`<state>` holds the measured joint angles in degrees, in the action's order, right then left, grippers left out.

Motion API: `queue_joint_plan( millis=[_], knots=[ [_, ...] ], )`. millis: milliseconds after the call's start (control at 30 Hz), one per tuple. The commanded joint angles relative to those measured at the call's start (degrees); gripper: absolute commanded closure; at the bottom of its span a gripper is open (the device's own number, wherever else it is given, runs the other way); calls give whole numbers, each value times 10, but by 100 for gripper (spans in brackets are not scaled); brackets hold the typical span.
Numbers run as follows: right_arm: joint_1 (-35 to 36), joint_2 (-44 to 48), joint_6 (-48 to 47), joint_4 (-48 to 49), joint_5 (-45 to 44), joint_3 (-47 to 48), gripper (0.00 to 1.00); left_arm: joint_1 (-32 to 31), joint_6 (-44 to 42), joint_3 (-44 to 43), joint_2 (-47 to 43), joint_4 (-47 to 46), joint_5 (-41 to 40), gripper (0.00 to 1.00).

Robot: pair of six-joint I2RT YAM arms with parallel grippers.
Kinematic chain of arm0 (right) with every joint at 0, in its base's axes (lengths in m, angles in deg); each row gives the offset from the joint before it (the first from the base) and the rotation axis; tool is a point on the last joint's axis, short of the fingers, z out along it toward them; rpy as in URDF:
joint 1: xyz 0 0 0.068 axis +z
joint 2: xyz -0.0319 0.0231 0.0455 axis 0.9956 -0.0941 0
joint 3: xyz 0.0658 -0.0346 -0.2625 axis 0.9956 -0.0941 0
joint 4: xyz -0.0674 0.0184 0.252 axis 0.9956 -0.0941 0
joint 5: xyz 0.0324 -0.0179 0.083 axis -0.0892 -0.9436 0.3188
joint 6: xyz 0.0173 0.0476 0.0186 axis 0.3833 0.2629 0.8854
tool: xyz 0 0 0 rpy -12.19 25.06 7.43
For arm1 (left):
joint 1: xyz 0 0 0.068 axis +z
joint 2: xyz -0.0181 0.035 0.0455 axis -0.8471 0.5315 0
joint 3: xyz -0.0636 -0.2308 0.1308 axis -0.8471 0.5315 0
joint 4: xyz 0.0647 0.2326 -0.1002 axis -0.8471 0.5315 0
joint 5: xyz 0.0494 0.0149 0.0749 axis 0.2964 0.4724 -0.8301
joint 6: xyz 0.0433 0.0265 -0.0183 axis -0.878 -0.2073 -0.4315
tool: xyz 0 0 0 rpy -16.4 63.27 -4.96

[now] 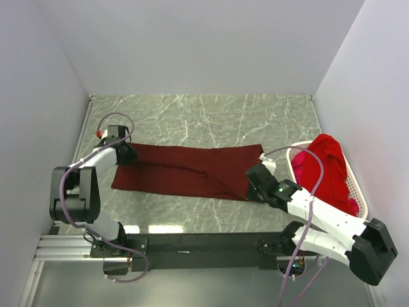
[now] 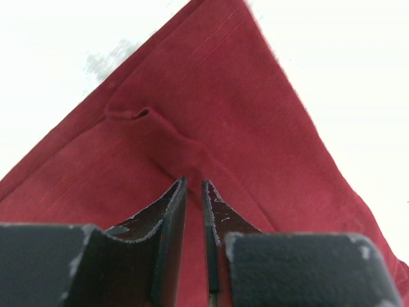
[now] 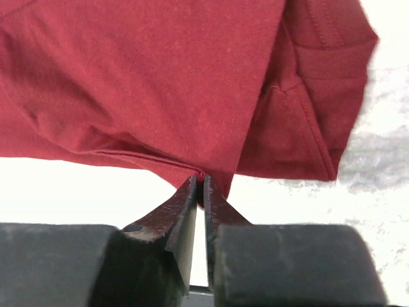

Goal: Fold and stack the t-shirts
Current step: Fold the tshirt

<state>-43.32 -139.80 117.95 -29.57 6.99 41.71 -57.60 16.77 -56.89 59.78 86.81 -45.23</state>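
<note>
A dark maroon t-shirt (image 1: 185,169) lies folded into a long band across the marble table. My left gripper (image 1: 126,153) sits at its far left end. In the left wrist view the left gripper (image 2: 193,185) stands nearly closed, holding nothing, its tips over the maroon t-shirt (image 2: 211,96). My right gripper (image 1: 255,183) is at the band's near right corner. In the right wrist view the right gripper (image 3: 203,179) has its tips closed on the hem of the maroon t-shirt (image 3: 160,77), and the cloth is drawn to a point there. Bright red t-shirts (image 1: 326,166) are piled in the basket.
The white perforated basket (image 1: 362,199) stands at the table's right edge, close to the right arm. The marble table (image 1: 211,118) is walled in at the back and on both sides. The arms' black mounting rail (image 1: 192,243) runs along the near edge.
</note>
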Motion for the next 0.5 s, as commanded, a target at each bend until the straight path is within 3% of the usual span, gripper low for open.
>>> queue_joint_plan(
  millis=[0, 167, 333, 467],
  knots=[
    [5, 31, 36, -27, -37, -6, 80, 0, 21, 20, -41, 5, -16, 78],
    [4, 75, 45, -51, -42, -11, 58, 0, 39, 50, -87, 19, -39, 78],
    [6, 95, 35, -58, -38, 9, 54, 1, 52, 75, -147, 27, -52, 76],
    [5, 39, 20, -26, -46, 41, 53, 1, 52, 79, -204, 32, -32, 75]
  ],
)
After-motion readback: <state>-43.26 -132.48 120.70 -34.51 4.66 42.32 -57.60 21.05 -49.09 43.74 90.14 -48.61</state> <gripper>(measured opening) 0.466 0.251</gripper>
